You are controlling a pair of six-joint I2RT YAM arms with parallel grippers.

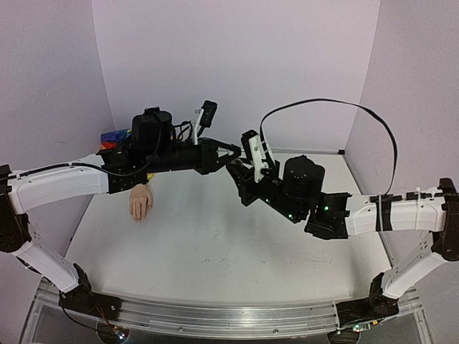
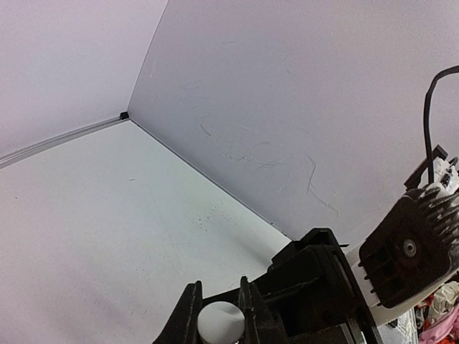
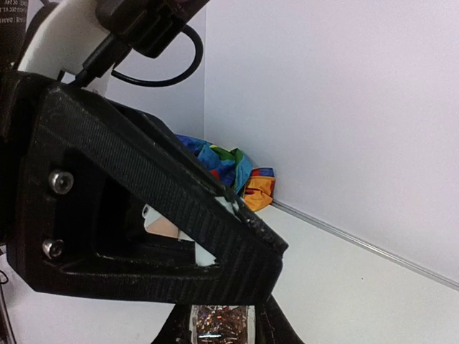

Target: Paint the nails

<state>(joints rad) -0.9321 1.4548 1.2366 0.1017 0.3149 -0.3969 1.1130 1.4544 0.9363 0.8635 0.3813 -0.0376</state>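
Left tool (image 2: 217, 304) on white cap (image 2: 220, 324), right tool (image 3: 220, 324) on glittery bottle (image 3: 215, 317); print (image 3: 13, 7) illegible

surface: white table (image 1: 215, 244) | on it: mannequin hand (image 1: 140, 202) lying flat, far-left; rainbow sleeve (image 1: 110, 138) bunched in corner

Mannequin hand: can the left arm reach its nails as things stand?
Probably yes: the mannequin hand lies uncovered beside that arm's forearm; the left gripper, shut on a white cap, must swing back.
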